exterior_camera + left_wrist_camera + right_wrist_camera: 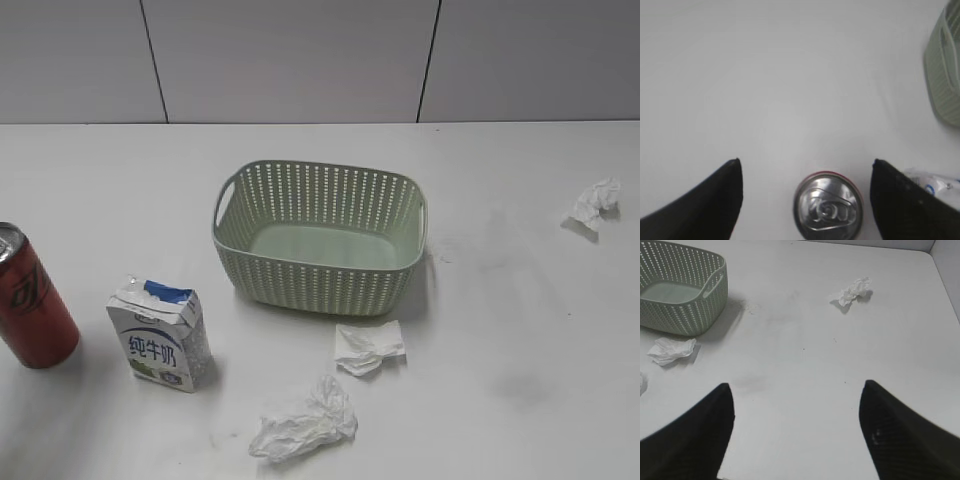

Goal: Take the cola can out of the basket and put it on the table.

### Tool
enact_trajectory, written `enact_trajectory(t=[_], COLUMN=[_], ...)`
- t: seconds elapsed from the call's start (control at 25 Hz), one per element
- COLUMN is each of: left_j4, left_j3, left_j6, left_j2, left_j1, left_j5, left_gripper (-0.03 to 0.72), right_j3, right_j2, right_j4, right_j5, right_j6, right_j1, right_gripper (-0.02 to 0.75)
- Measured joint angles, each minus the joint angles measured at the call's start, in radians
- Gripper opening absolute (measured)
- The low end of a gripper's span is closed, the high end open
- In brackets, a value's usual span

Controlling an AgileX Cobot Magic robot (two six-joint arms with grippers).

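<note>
Standing upright on the table (520,330) at the far left of the exterior view, the cola can (33,298) is outside the basket (320,237) and well apart from it. No arm shows in that view. From the left wrist view, the left gripper (805,172) hangs above the can, looking down at a slant on its silver top and pull tab, with its two dark fingers (715,200) spread wide on either side and touching nothing; the can sits between them, clear of both. The right gripper (797,395) hovers over bare tabletop on the right side, its fingers also spread wide and holding nothing. The basket holds nothing visible, its pale green floor showing. Just right of the can stands a milk carton (160,335), white and blue, with its top torn open and Chinese characters reading 纯牛奶 on its front. The can carries a dark logo on its red side, too slanted to read. Three crumpled tissues lie on the table: one (369,347) just in front of the basket, one (305,420) nearer the front edge, and one (595,203) far off to the right.
</note>
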Motion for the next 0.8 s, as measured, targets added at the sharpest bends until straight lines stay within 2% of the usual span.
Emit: enact_trajectory(t=[0.08,0.2,0.44,0.68,0.8], left_j4=[0.018,0.018,-0.02,-0.113,-0.14], left_j3=[-0.091,-0.197,-0.235,-0.228,-0.174], left_j6=[0.0,0.0,0.028,0.033,0.033], left_j2=[-0.001,-0.001,-0.002,-0.092,-0.202], left_j1=[0.028,0.104,0.239,0.25,0.25], left_j5=[0.069,0.16,0.388,0.442,0.442], left_gripper=[0.601,0.598,0.594,0.589,0.589], right_j3=[0.0,0.0,0.0,0.0,0.0], right_j2=[0.0,0.0,0.0,0.0,0.0], right_j4=[0.0,0.0,0.0,0.0,0.0], right_j5=[0.0,0.0,0.0,0.0,0.0], right_j6=[0.0,0.0,0.0,0.0,0.0], right_j1=[0.0,0.0,0.0,0.0,0.0], right_gripper=[0.59,0.59,0.59,0.589,0.589])
